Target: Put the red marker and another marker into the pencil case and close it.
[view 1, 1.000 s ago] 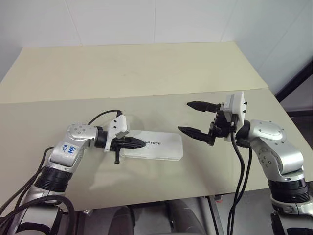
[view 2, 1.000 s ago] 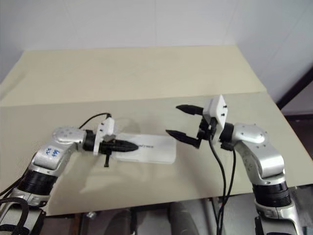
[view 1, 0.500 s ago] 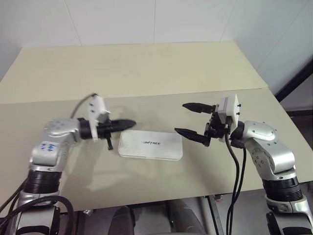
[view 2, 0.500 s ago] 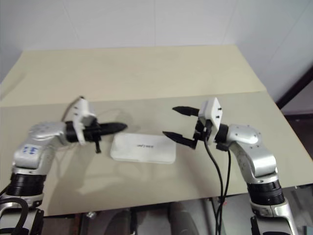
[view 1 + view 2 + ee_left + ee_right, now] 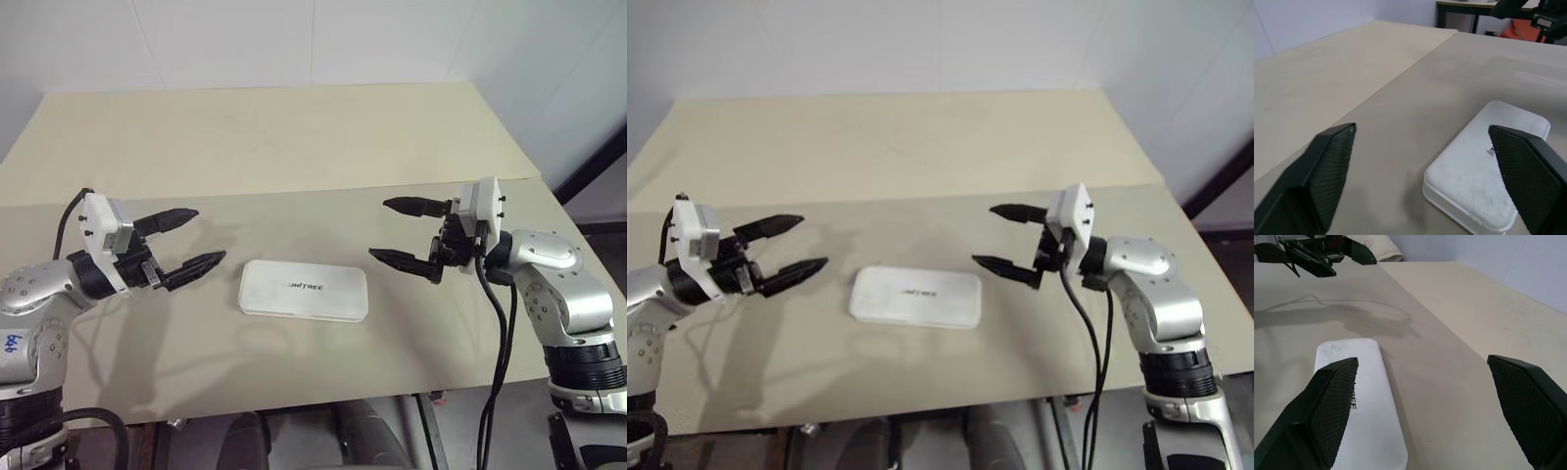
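The white pencil case [image 5: 304,290] lies flat and closed on the table, its lid with the printed word facing up. My left gripper [image 5: 208,235] hovers to its left, open and empty, fingers pointing toward the case. On the other side, my right gripper [image 5: 379,228] is also open and empty, pointing at the case from the right. In the left wrist view the case [image 5: 1488,176] lies just beyond my open fingers. The right wrist view has the case [image 5: 1364,396] below and ahead. The red marker and the other marker are out of view.
The beige table [image 5: 294,147] stretches far back, with a seam running across it behind the case. Its front edge runs well below the case. A dark floor strip [image 5: 598,157] shows at the far right. Cables hang from both wrists.
My left gripper has lifted off the case, swung away to the left and gone from shut to open. The case stays closed. The right gripper has barely moved.
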### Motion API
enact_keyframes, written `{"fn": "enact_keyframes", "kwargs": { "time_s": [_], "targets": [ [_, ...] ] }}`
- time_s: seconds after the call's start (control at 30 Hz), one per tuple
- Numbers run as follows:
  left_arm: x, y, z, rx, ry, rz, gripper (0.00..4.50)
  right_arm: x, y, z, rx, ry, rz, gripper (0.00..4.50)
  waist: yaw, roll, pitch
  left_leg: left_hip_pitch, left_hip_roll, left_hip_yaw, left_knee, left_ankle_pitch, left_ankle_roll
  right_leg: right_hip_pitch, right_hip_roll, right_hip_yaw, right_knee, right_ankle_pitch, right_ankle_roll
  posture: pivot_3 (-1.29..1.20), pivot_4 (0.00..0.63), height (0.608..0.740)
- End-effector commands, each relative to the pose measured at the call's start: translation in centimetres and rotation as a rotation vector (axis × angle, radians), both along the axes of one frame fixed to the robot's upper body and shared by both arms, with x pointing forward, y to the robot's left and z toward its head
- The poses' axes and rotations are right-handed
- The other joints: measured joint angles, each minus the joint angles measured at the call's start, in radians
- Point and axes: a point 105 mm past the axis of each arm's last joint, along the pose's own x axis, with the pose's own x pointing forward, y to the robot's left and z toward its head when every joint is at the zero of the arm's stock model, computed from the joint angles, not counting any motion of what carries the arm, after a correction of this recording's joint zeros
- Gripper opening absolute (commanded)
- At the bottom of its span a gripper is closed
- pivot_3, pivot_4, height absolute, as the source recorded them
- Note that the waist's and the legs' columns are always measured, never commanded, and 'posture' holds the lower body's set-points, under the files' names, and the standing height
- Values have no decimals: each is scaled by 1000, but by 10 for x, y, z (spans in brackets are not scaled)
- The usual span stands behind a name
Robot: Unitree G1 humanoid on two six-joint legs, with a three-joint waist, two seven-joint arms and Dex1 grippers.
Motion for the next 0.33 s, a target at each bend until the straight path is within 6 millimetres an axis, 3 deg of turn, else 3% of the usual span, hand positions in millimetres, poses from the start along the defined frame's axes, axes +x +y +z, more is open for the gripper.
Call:
{"fn": "enact_keyframes", "kwargs": {
  "time_s": [0.03,0.33],
  "targets": [
    [-7,-1,16,2,-58,-1,4464,-1,-6,10,-24,-59,-2,4500,-1,0,0,0,0,0,0,0,0,0,0,0,-1,-1,-2,0,150,740],
    [-4,1,13,23,-82,20,4464,7,-6,7,-55,-95,7,4500,-6,0,0,0,0,1,-1,0,0,0,0,1,-4,1,0,0,150,740]
  ]
}}
